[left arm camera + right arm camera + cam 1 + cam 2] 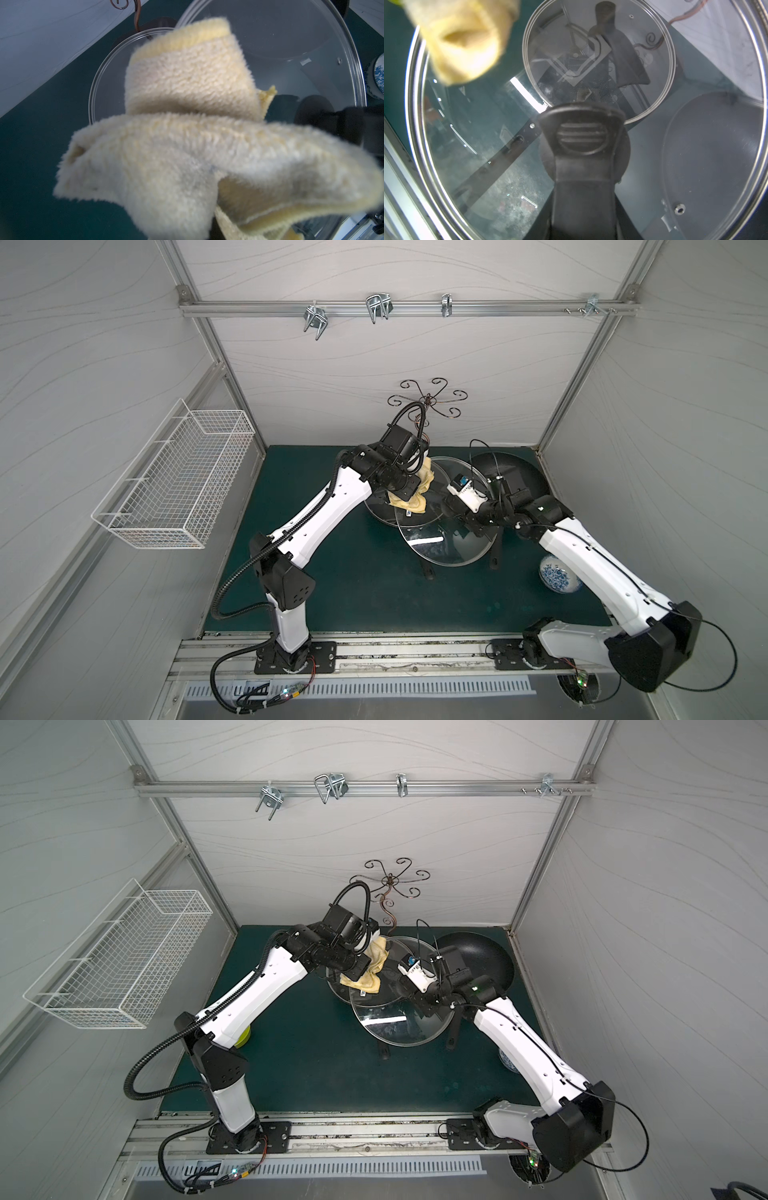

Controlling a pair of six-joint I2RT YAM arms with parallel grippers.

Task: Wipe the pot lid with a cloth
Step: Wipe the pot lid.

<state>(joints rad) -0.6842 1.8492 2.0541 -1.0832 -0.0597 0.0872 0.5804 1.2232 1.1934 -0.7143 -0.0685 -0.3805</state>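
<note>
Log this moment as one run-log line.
left claw: shut on cloth | right claw: shut on handle of large glass lid | cloth: at lid's rim, contact unclear

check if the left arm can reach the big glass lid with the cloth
Likely yes: the left gripper, shut on the cloth, hangs at the rim of the large glass lid the right gripper holds; nothing between them.

The left arm [316, 514] and right arm [582, 547] reach forward, wrists angled toward each other, jaws closed on the cloth and the lid handle.
</note>
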